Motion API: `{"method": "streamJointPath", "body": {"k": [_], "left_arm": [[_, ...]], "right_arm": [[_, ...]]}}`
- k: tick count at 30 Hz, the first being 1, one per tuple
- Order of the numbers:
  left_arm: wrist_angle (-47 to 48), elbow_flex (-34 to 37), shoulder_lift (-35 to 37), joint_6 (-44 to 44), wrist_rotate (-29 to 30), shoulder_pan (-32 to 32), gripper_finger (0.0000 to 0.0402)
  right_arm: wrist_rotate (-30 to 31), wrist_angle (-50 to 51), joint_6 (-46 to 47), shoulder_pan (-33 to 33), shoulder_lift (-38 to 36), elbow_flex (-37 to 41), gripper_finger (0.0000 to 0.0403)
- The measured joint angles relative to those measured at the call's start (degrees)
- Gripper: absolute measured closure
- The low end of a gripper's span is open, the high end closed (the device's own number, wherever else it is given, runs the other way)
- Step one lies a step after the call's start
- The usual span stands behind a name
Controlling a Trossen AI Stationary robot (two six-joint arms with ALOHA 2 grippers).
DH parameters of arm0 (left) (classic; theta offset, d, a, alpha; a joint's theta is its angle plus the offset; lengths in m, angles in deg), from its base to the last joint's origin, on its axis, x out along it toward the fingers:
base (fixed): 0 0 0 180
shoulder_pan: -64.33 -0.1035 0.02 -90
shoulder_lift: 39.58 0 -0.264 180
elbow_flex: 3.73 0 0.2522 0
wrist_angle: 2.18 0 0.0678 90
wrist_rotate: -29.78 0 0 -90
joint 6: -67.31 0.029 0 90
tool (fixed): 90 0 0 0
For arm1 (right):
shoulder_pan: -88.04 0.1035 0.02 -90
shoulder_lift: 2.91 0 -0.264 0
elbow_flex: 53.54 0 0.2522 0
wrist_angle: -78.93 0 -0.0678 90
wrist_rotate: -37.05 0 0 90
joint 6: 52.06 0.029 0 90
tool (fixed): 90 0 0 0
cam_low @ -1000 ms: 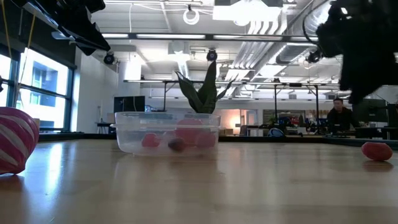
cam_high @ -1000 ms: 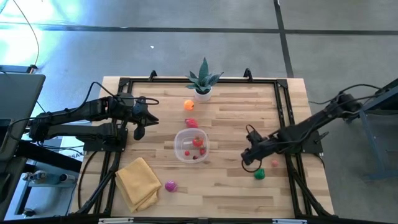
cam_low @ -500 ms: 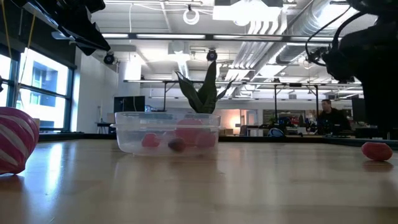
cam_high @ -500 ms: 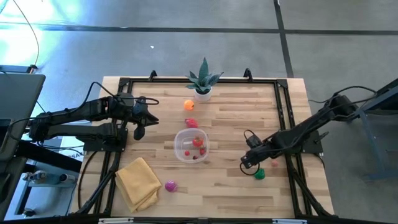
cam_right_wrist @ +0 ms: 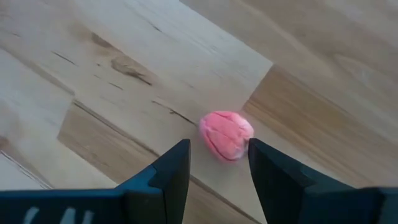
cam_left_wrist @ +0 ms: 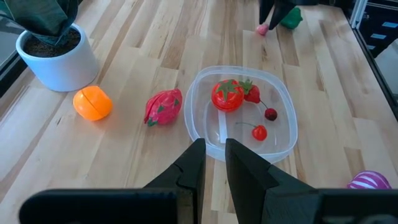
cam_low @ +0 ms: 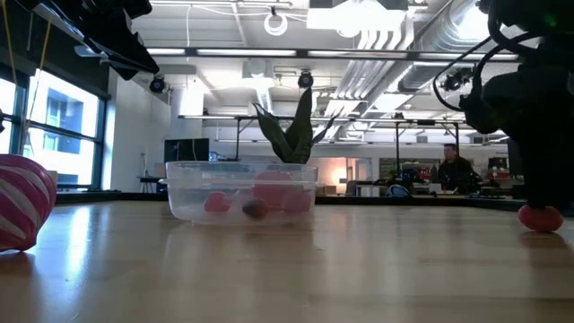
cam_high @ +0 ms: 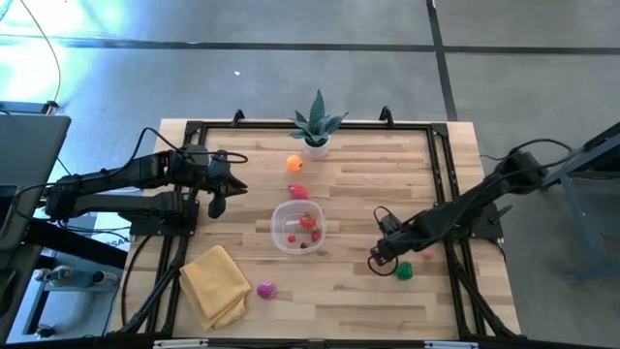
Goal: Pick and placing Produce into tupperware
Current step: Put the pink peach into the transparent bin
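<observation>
Your right pincer (cam_right_wrist: 214, 168) hangs spread apart just over the pink fruit (cam_right_wrist: 226, 135) on the tabletop (cam_high: 358, 184), right of the tupperware (cam_high: 296, 227). The fruit lies between the two fingers, maybe a bit ahead of them. The right arm leans low. Your left pincer (cam_left_wrist: 213, 163) waits slightly open, holding nothing, far off.

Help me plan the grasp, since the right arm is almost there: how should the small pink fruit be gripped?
Grip the pink fruit across its rounded middle, coming straight down from above. It lies alone on the bare table, and the open right gripper already has a finger on either side.
</observation>
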Motion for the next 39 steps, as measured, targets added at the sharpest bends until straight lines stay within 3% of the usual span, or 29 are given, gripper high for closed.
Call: {"method": "streamJointPath", "body": {"k": [9,39], "left_arm": [[0.0,0.01,0.01,0.01,0.0,-0.01,0.0348],[0.0,0.01,0.02,-0.01,0.0,-0.01,0.0348]], "right_arm": [[-0.61,-0.59,-2.77,-0.45,4.72,-0.28,0.0248],[5.31,-0.83,-7.21,-0.79,4.7,-0.09,0.0249]]}}
